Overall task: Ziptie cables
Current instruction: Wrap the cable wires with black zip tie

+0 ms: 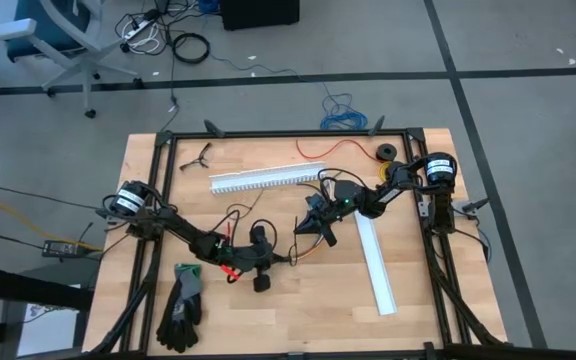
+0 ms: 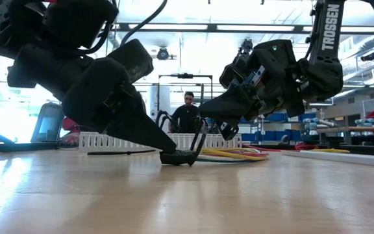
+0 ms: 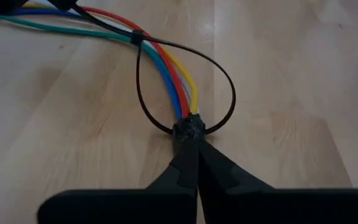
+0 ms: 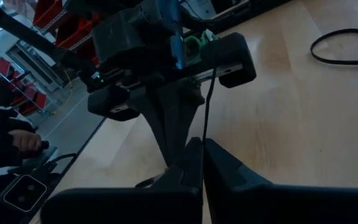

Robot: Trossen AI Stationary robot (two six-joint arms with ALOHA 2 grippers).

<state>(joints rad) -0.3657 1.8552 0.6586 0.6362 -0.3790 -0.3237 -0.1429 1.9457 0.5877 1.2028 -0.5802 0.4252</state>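
I have the left claw (image 3: 194,152) pinched closed on the small dark connector (image 3: 188,129) at the end of the cables (image 3: 166,65), low on the desk (image 1: 298,300) just short of centre, toward seven o'clock from the middle in the high view; the bundle runs off from there toward two o'clock, where the right arm works. A black zip tie (image 3: 225,81) already loops loosely round the wires, with its head (image 3: 138,37) sitting on the bundle a little way up from the connector.

The right claw (image 4: 197,163) also has its fingers pressed together, and a thin dark strand rises from between them; I judge it to be the tie's tail, though I cannot confirm that.

To do this step well, I judge I should keep the left grip steady as an anchor and hold the wires flat and together, then draw the tail straight out through the head along the bundle's line, so the loop shrinks evenly and no wire slips outside it; a sideways tug could drag the connector out of my pinch.

What I cannot make out: where the tail leaves the head; whether all the wires sit inside the loop; the far end of the bundle, which is cut off in the left wrist view and masked by the right arm from above; in the low view both arms crowd the spot.
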